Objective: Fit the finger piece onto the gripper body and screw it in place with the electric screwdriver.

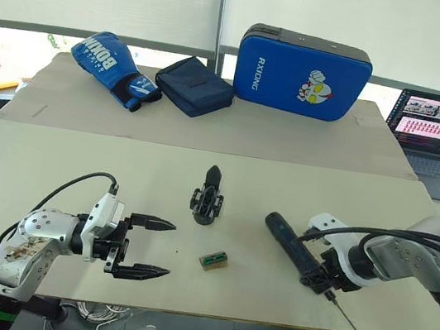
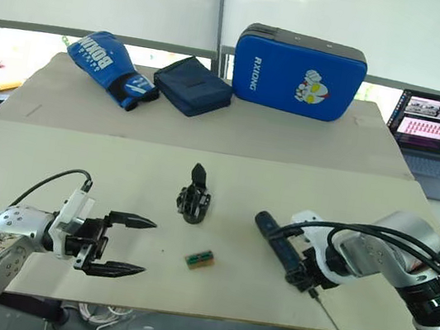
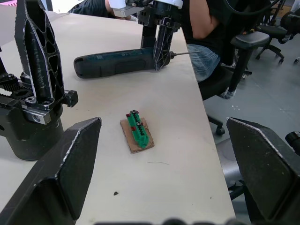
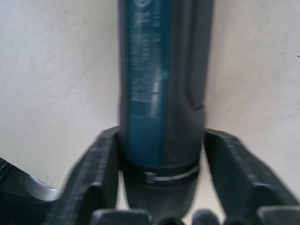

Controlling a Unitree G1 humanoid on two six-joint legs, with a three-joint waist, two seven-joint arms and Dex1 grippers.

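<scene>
Here, from the head views, take the gripper body (image 1: pixel 207 201) as your landmark: it stands upright near the middle of the table (image 1: pixel 53 164), its one finger pointing up. The electric screwdriver (image 1: pixel 294 250) lies flat to its right, long axis running diagonally from the rounded end nearest the gripper body out to the bit (image 1: pixel 345 318) at the near table edge. Your right pincer (image 1: pixel 321 280) is at the bit end of that barrel, so the right arm is plainly the nearer one for the tool. Your left pincer (image 1: pixel 146 246) hovers to the left of the gripper body and nearer you, fingers spread wide and empty. In the left wrist view, the gripper body (image 3: pixel 33 93) is off to the left and a small green-and-tan block (image 3: pixel 137 134) sits ahead between the spread fingers. In the right wrist view, the fingers flank the screwdriver barrel (image 4: pixel 161 93) on both sides, apparently touching it; I judge it gripped. I cannot pick out a loose finger piece.
</scene>
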